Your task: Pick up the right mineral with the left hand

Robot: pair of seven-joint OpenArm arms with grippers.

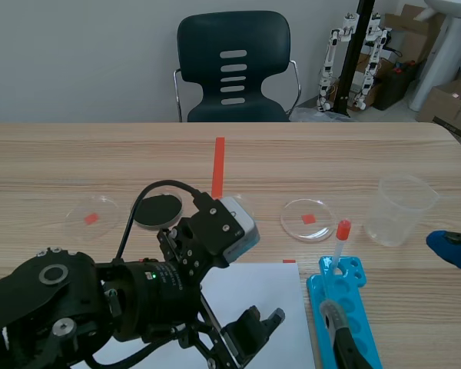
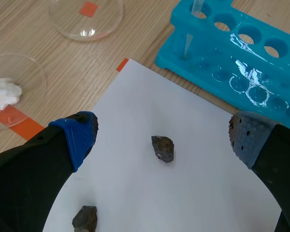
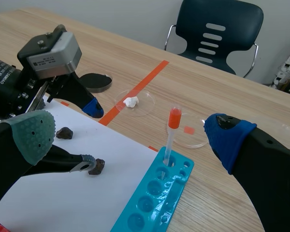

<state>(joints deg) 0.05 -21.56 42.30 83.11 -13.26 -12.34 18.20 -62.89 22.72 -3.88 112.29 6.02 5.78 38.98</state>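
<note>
- 1 dish [image 2: 31,72] holding a white lump, on the wood beside the paper [image 2: 150,96].
- 1 left stone [image 2: 85,220], on the paper, close under my blue-padded finger.
- My left gripper [image 2: 163,131]: spread wide, holding nothing, above the paper.
- 1 right stone [image 2: 163,149], on the paper between my 2 fingers, touching neither.
- 1 blue rack [image 2: 179,48], just past the paper's edge.
- My right gripper [image 3: 130,134]: spread wide, empty.
</note>
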